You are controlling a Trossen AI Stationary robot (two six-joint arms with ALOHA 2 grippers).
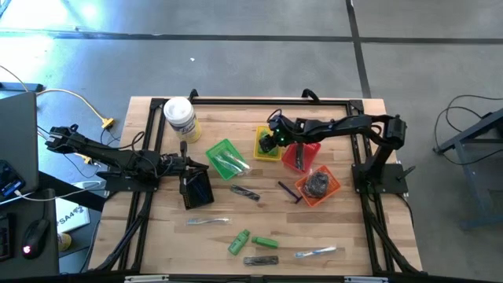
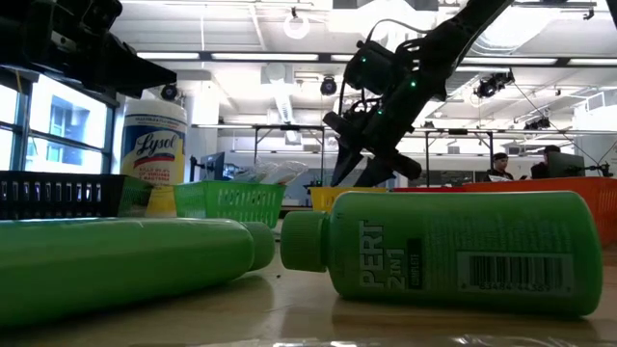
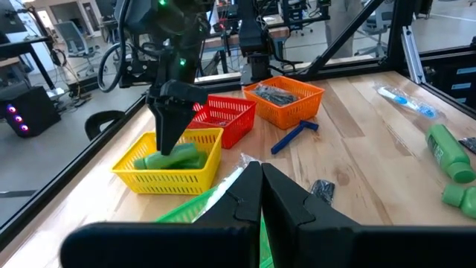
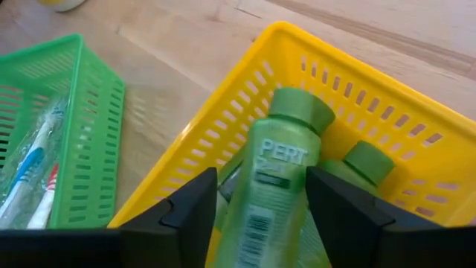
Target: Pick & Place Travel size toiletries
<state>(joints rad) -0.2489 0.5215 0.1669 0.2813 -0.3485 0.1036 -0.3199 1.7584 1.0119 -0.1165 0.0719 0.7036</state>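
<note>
Smooth cylindrical green bottle (image 4: 271,186) between right hand (image 4: 256,197) in slotted yellow basket (image 4: 387,134).

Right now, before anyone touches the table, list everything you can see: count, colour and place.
Green bottles: two loose, near the front edge; at least two more in the yellow basket.
Yellow basket: one, mid-table.
Green basket: one, holds two wrapped toothbrushes.
Red basket: one, beside the yellow.
Orange basket: one, holds dark pieces.
Black basket: one, left.
Razor: one, purple-blue, by the orange basket.
Clear-wrapped pieces: two, loose.
Dark slim pieces: two, loose.
Wipes jar: one, white-lidded, back left.
Left gripper: shut, beside the green basket.
Right gripper: open, astride a bottle in the yellow basket.
</note>
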